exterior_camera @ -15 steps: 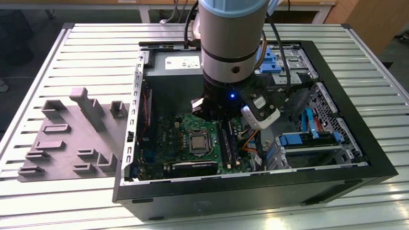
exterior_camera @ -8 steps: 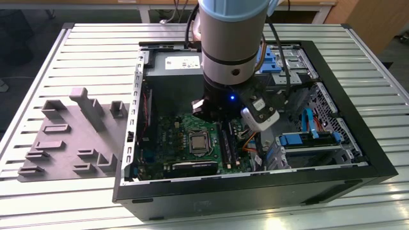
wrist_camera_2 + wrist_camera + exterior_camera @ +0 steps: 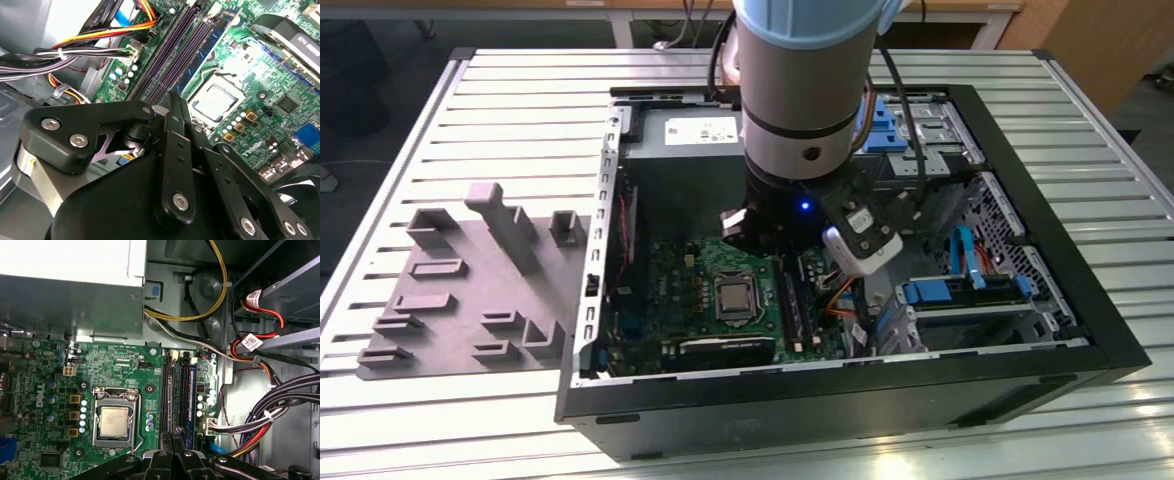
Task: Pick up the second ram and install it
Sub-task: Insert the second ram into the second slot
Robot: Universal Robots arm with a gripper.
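- One grey holder tray (image 3: 400,345) lies at nine o'clock of the open computer case (image 3: 854,400); its upright blocks carry no dark stick, so the pickup looks done.
- At the board's middle sits the CPU (image 3: 736,297).
- At three o'clock of it run the memory slots (image 3: 172,390), with the gripper (image 3: 173,436) directly over them; it is shut.
- I judge that the second ram is at the gripper's tip, its seating unconfirmed.
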